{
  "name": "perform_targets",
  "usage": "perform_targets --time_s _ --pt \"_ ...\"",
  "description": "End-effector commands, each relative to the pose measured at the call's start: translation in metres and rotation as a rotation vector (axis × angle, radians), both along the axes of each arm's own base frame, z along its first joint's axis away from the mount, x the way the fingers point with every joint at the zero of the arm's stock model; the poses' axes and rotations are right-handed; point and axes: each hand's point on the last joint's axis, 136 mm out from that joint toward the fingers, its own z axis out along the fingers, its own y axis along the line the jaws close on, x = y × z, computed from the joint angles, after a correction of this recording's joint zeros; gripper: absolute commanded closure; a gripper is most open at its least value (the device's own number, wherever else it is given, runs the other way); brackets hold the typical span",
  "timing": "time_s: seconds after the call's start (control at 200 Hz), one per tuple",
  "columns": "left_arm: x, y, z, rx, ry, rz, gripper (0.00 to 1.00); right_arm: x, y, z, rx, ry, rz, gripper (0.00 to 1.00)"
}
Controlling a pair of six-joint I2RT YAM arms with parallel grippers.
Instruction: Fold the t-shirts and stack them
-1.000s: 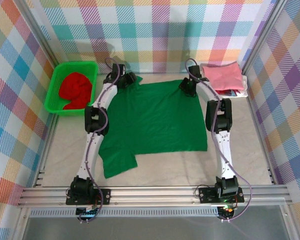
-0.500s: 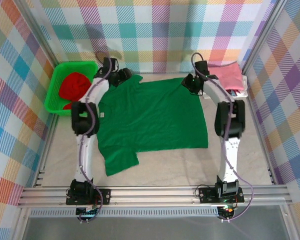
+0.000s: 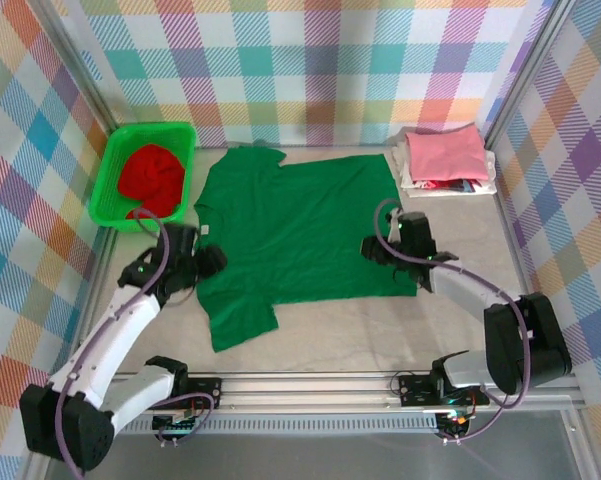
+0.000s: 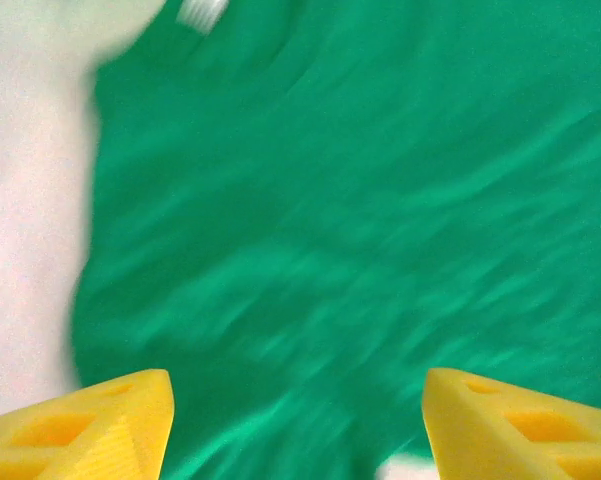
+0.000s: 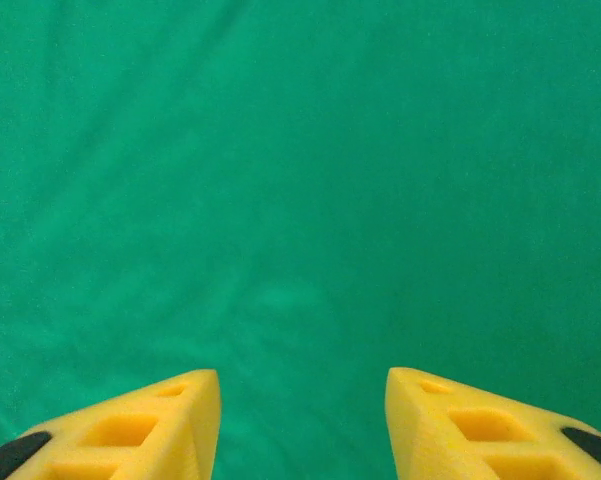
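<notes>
**Top view, left to right.** A bright green basket (image 3: 108, 190) stands at the far left of the table (image 3: 380, 335) and holds a crumpled red t-shirt (image 3: 150, 172). Just right of it, the left gripper (image 3: 216, 262) hangs over the left edge of the dark green t-shirt (image 3: 300, 225). This shirt lies spread flat across the middle of the table, with one sleeve reaching toward the near edge. The right gripper (image 3: 370, 247) hangs over the shirt's right part, near its near right corner. In the far right corner a folded pink t-shirt (image 3: 445, 153) tops a small stack of white and multicoloured cloth (image 3: 450, 185), apart from the green shirt.

**Left wrist view (blurred).** The left gripper (image 4: 295, 430) has its yellow fingers (image 4: 90, 430) spread wide. Nothing lies between them, and the dark green t-shirt (image 4: 360, 220) is below. A bare strip of table (image 4: 25, 200) shows at the left, and a small white label (image 4: 202, 12) sits at the cloth's upper edge.

**Right wrist view.** The right gripper (image 5: 302, 430) has its yellow fingers (image 5: 145, 430) parted and grips nothing. The smooth dark green t-shirt (image 5: 300, 180) lies beneath them.
</notes>
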Motion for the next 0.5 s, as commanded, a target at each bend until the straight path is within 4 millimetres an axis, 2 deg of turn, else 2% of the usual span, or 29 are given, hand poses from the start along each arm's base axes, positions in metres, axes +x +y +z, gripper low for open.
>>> perform_targets --time_s 0.0,0.12,0.275,0.405,0.495 --pt "-0.072 0.011 -0.035 -0.013 0.227 0.084 0.33 0.005 0.015 0.032 -0.018 -0.194 0.084 0.48" --pt "-0.092 -0.002 -0.057 -0.077 0.337 0.077 0.4 0.01 0.01 0.027 -0.049 -0.195 0.054 0.47" --pt "-0.109 -0.004 -0.061 -0.034 0.407 0.054 0.49 0.023 0.011 0.026 -0.071 -0.207 0.038 0.46" --pt "-0.129 -0.009 -0.075 0.024 0.507 0.014 0.49 0.028 0.012 0.024 -0.08 -0.208 0.034 0.46" --pt "-0.133 -0.016 -0.089 0.004 0.531 0.002 0.5 0.029 0.013 0.021 -0.082 -0.209 0.033 0.45"
